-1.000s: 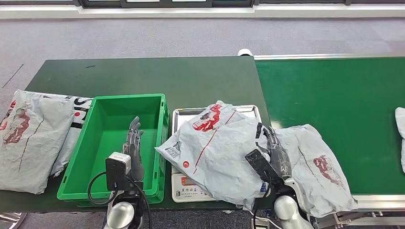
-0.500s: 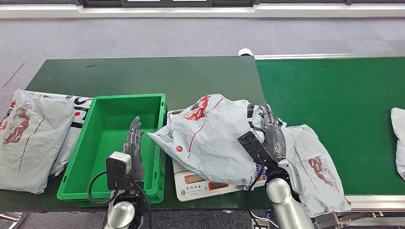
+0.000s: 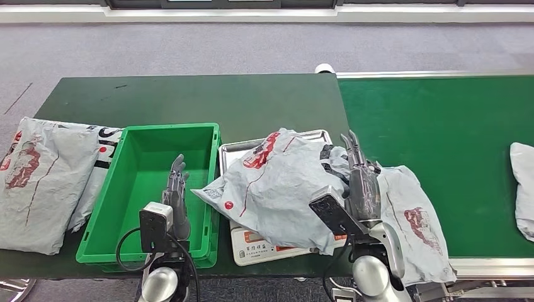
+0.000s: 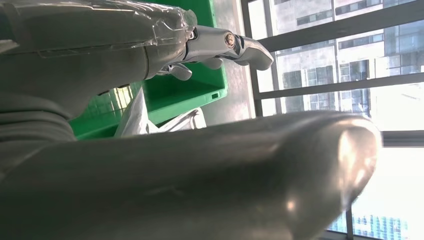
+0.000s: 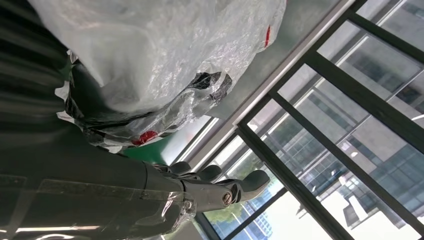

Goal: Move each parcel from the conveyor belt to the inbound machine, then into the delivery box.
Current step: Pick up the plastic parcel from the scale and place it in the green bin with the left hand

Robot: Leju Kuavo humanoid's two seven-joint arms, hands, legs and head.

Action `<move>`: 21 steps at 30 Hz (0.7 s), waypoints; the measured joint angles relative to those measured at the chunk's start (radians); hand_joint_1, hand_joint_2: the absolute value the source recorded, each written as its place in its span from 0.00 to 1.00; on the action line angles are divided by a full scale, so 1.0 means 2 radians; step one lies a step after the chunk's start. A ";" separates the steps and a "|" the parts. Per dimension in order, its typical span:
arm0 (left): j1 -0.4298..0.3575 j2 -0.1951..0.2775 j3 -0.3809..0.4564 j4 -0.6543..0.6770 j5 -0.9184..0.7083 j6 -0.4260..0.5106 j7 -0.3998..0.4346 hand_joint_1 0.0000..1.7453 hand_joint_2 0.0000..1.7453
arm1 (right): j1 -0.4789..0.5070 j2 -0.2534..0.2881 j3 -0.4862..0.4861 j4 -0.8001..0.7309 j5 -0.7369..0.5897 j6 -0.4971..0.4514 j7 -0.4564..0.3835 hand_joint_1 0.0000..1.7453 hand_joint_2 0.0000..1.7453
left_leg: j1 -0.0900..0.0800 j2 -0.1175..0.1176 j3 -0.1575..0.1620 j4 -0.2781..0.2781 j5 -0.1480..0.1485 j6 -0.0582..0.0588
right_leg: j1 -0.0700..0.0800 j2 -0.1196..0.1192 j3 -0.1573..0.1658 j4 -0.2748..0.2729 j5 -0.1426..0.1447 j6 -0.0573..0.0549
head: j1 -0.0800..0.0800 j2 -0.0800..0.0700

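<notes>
Resting a grey parcel (image 3: 277, 185) on the scale (image 3: 267, 242).
Right robot hand (image 3: 360, 182), fingers straight, presses the parcel's right edge; the parcel's long axis slants toward the green crate (image 3: 135, 182), where the left robot hand (image 3: 177, 192) waits, fingers apart.

Grey parcel (image 3: 277, 189), red-printed, crumpled, lies on the inbound machine (image 3: 252, 242), overhanging the green delivery box (image 3: 132, 182) rim. Second parcel (image 3: 412, 223) lies at the conveyor belt (image 3: 441, 138) near edge.

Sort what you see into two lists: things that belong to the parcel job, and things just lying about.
Job: parcel on the scale; scale; green box; conveyor belt; belt parcels; right hand.
Lying about: bags beside the box; dark green table.
</notes>
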 joint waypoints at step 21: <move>0.001 0.000 0.000 0.000 -0.003 -0.004 -0.002 0.00 0.00 | 0.023 -0.018 0.002 -0.010 0.005 -0.009 0.022 0.00 1.00 | 0.000 0.000 0.000 0.000 0.000 0.000 | 0.000 0.000 0.000 0.000 0.000 0.000 | 0.000 0.000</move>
